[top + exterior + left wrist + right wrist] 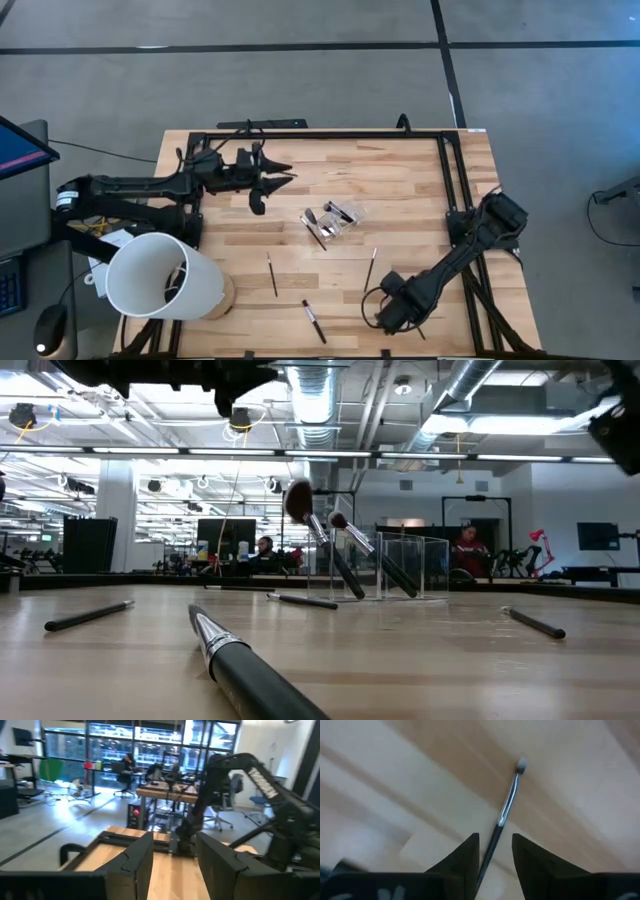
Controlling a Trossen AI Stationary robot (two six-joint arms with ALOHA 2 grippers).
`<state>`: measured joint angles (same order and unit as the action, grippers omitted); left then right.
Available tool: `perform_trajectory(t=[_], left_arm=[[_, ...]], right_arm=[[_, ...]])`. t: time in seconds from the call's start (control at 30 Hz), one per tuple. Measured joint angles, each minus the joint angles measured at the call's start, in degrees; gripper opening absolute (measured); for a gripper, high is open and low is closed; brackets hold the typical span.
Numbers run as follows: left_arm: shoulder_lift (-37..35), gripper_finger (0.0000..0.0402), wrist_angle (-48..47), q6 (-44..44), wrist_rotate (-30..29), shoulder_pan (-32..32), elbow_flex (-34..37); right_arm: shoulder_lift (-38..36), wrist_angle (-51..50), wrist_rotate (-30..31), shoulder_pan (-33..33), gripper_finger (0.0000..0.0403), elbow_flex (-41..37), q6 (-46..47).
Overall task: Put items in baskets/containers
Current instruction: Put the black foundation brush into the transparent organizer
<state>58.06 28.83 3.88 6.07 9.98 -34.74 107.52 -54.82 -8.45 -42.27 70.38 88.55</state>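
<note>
A small clear container (337, 221) stands mid-table with several dark brushes leaning in it, heads up (300, 502). Three thin brushes lie flat on the near half of the wood: one (271, 273), another (372, 267) and a third (314, 321). My right gripper (392, 318) is low near the table's near edge and open. Its fingers (495, 837) stand on either side of the dark handle of a silver-ferruled brush (509, 800) without touching it. My left gripper (278, 178) hovers open over the far left part of the table, showing as (175, 865) in its own wrist view.
A large white cylinder (160, 275) lies at the table's near left corner. Black frame rails (445, 170) run along the far and right sides. Loose brushes lie between the container and the near edge. In the low view, people sit far off in the room behind.
</note>
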Motion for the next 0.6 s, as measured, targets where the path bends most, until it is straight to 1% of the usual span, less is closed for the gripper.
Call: perform_trajectory(t=[0.17, 0.3, 0.47, 0.6], left_arm=[[0.02, 0.0144, -0.08, -0.03, -0.02, -3.21, 0.0], [0.02, 0.0144, -0.08, 1.37, 0.0, -5.96, 0.0], [0.02, 0.0144, -0.04, 1.54, -0.05, -9.5, 0.0], [0.02, 0.0144, 0.1, 1.54, -1.56, -11.54, 0.0]], right_arm=[[2.26, -0.67, 2.84, 0.67, 0.0109, -0.25, -0.52], [3.73, 0.15, 3.0, 0.58, 0.0109, -0.25, -1.79], [4.13, -0.07, 3.5, -0.4, 0.0109, -0.1, -1.07], [4.11, -0.11, 4.53, -1.5, 0.0109, -0.12, 0.01]])
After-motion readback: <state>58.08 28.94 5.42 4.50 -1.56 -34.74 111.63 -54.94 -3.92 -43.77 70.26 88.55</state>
